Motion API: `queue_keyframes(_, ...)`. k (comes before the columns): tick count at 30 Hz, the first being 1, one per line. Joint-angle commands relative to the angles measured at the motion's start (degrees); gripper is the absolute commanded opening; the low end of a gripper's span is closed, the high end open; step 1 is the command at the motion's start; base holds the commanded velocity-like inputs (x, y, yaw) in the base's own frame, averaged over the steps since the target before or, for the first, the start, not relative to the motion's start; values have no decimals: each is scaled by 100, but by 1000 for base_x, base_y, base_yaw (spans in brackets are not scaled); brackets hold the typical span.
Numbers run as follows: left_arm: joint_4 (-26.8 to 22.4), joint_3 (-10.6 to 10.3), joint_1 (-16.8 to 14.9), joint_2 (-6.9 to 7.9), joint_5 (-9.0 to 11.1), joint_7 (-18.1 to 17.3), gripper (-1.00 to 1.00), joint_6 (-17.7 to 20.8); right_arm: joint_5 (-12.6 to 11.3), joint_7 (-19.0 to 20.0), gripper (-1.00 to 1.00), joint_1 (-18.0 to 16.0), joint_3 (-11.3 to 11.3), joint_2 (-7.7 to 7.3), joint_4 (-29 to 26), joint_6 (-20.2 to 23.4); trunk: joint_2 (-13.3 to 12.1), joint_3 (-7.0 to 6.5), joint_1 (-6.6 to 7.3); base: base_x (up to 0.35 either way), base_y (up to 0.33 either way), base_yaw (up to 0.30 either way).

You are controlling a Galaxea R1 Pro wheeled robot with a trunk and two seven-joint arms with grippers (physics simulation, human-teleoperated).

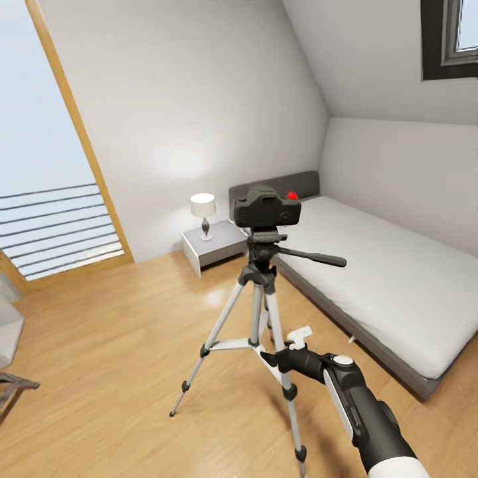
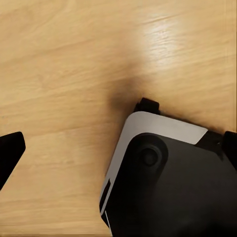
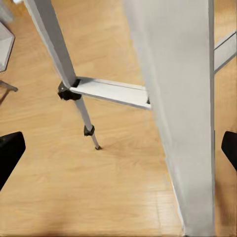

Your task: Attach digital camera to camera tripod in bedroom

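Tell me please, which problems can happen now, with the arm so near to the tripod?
1. The right gripper sits open right beside a silver leg of the camera tripod; in the right wrist view that leg stands between the fingertips. A careless move could knock or tip the tripod.
2. The digital camera sits on top of the tripod head; if the tripod falls, it would probably hit the wood floor.

Skylight (image 1: 451,40) cut by the frame edge; near tripod leg (image 3: 182,113) — blurred, its foot cropped
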State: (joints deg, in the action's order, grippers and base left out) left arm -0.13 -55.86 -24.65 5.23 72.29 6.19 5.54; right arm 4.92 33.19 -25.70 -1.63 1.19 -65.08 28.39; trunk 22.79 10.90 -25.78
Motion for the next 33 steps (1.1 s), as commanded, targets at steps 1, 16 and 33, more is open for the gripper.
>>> queue_keyframes(1,-5,-48,-4,-1,43,19,100,19,53,37,100,-5,10,4,-11,23,13,12,0,-335,0,0)
queue_keyframes(16,-5,-56,-4,-22,17,14,100,9,45,38,100,-5,23,-4,-39,34,13,12,0,-314,0,0)
queue_keyframes(33,-5,-63,-4,-31,-9,14,100,2,44,38,100,-5,65,-5,-39,43,13,12,0,-81,0,0)
